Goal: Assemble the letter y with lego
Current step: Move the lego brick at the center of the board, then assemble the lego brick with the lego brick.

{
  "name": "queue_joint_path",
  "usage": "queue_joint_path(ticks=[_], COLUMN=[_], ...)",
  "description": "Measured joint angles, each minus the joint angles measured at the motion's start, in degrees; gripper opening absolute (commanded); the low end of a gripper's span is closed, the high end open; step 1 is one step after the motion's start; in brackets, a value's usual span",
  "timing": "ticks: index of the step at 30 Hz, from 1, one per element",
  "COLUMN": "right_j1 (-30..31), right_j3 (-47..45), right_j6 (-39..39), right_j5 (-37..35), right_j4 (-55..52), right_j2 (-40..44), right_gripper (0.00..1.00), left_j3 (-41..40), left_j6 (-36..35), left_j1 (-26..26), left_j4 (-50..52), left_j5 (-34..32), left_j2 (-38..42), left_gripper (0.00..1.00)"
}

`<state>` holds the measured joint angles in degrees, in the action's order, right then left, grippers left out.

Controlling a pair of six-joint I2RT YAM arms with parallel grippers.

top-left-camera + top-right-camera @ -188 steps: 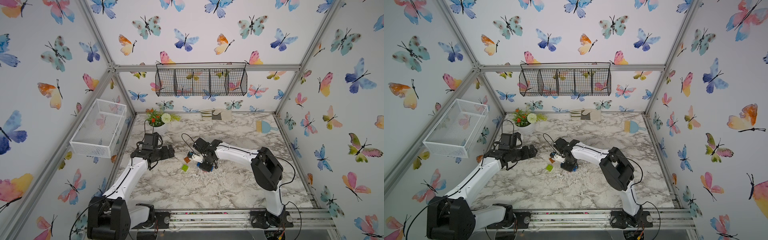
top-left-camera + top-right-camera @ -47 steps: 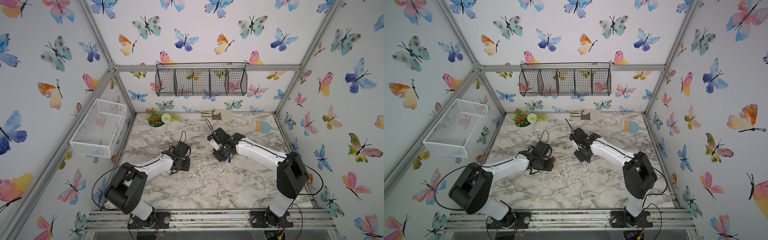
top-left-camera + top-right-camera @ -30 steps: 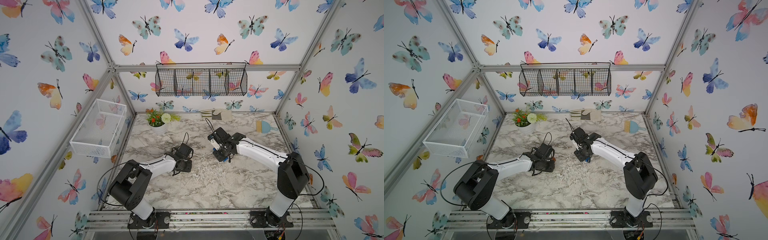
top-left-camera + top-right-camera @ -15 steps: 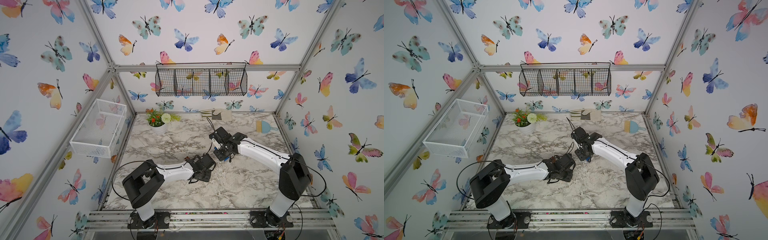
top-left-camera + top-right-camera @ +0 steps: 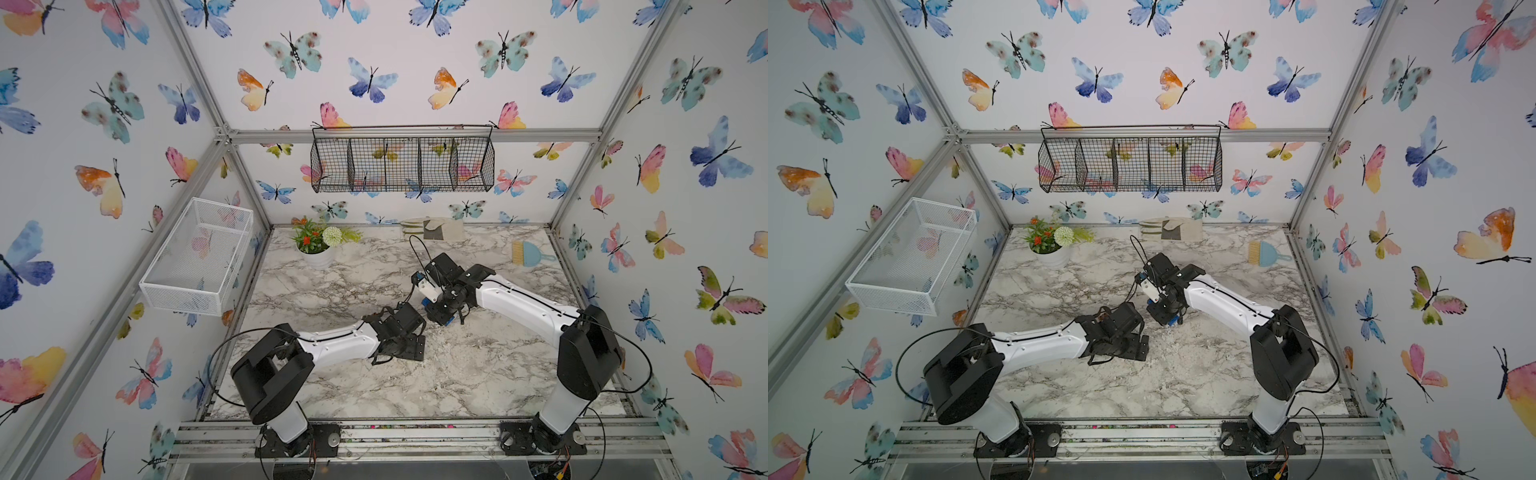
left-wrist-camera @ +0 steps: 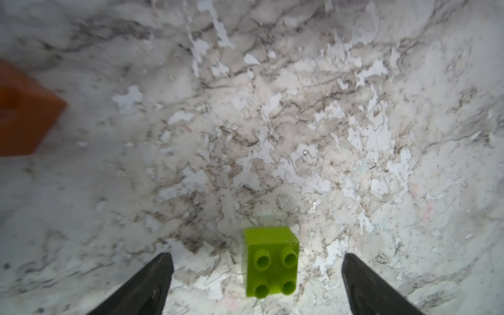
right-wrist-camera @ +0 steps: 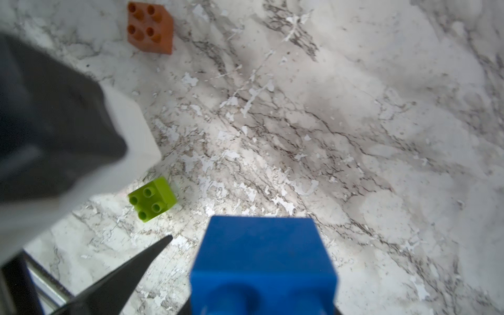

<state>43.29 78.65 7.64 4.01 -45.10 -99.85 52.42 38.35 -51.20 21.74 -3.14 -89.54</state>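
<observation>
The left tool (image 6: 256, 257) is standing wide open over the table (image 6: 354, 109), with the lime green brick (image 6: 271, 263) lying untouched between its fingers (image 6: 147, 283). At 1 o'clock from it in a top view, the right tool (image 5: 439, 313) is gripping a dark blue brick (image 7: 261, 261).

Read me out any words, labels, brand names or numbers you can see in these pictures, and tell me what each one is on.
No text can be read anywhere in these pictures.
green brick: the studs show no legible lettering.
orange brick: nothing legible.
dark blue brick: the visible faces are blank.
butterfly wallpaper: pictures only, no words.
</observation>
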Motion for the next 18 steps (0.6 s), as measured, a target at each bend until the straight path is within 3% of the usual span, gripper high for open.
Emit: queue_joint_path(ticks=[7, 11, 18], right_j1=[3.9, 8.1, 12.9], right_j3=[0.0, 0.0, -1.5], right_j6=[6.7, 9.6, 11.4], right_j5=[2.6, 3.3, 3.4], right_j4=[-0.8, -0.7, -0.5], right_j2=[-3.9, -5.4, -7.6], right_gripper=[0.17, 0.16, 0.16], left_j3=[-2.6, -4.6, -7.0], left_j6=[-2.6, -5.0, -7.6], left_j1=[17.0, 25.1, 29.6], left_j4=[3.5, 5.9, 7.7], left_j5=[1.6, 3.3, 6.1], left_j2=[15.3, 18.9, 19.4], left_gripper=[1.0, 1.0, 1.0])
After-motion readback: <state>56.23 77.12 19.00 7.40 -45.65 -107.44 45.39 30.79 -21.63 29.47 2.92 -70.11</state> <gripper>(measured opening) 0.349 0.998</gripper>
